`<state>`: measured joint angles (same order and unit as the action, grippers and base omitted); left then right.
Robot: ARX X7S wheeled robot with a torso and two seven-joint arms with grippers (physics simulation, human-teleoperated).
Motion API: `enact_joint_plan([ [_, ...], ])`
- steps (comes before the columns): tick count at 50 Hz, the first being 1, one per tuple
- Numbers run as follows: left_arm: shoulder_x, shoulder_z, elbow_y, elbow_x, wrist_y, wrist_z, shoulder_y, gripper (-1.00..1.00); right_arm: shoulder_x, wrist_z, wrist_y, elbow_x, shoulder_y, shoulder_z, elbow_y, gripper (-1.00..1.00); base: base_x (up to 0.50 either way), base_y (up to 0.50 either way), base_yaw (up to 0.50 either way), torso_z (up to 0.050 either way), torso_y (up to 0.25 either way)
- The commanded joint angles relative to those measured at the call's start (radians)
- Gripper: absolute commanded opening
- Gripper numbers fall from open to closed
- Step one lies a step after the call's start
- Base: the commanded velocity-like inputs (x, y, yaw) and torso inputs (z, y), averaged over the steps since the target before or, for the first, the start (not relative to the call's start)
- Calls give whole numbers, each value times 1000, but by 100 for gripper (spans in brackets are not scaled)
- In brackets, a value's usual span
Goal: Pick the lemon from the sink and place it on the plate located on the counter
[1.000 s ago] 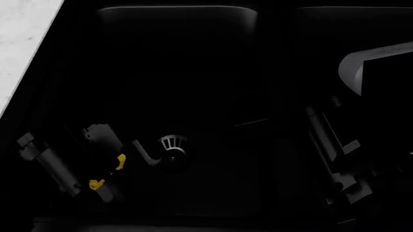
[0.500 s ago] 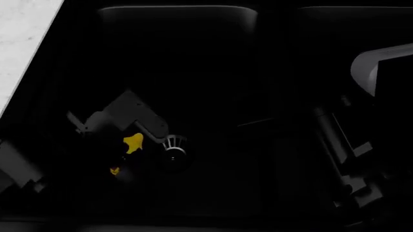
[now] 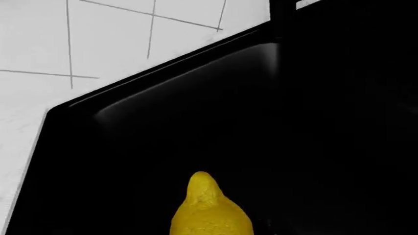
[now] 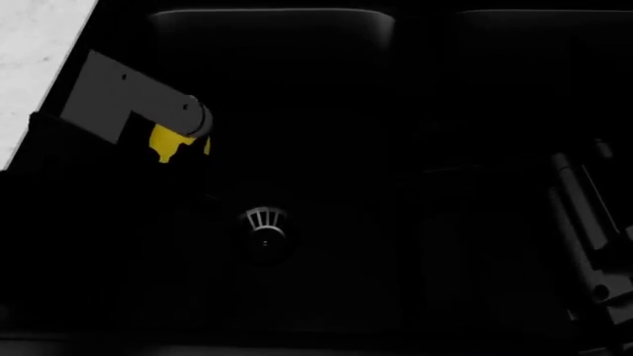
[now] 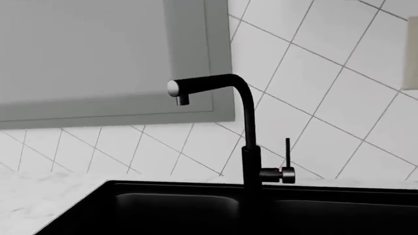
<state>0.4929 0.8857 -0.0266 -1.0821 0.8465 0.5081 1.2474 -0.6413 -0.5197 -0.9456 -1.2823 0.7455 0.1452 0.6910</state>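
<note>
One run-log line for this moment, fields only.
stage: carry | left gripper: holding lemon above sink, near counter | right gripper: empty, at right edge of head view | plate: not visible

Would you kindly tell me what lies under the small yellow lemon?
Only the dark basin of the black sink shows under the small yellow lemon; the left gripper covers its top.

A: The head view is almost black; the sink basins show only as faint rim highlights, and only the counter corner at far left is bright.

B: The right wrist view is evenly lit and sharp, its faucet crisp against pale tiles. The lemon glows saturated.
</note>
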Motion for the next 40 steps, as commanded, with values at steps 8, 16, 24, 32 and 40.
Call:
enact_joint_plan([
  [8,64,-108,-289,-100,-27,203,-37,-100,9,7,2,-37,-5,8,-10,100,0,0,0,0,0],
  [16,59,-110,-306,-123,-13,200,-16,-100,10,8,1,-29,-3,-6,-12,100,0,0,0,-20,129],
  [24,63,-109,-317,-115,-30,197,-36,-100,8,11,4,-34,-3,-7,-7,100,0,0,0,-34,216],
  [32,67,-113,-337,-132,-19,222,-33,-100,2,7,10,-60,-7,8,1,100,1,0,0,-34,217],
  [40,68,-113,-337,-134,-21,224,-36,-100,0,12,15,-54,-10,8,1,100,1,0,0,-34,217],
])
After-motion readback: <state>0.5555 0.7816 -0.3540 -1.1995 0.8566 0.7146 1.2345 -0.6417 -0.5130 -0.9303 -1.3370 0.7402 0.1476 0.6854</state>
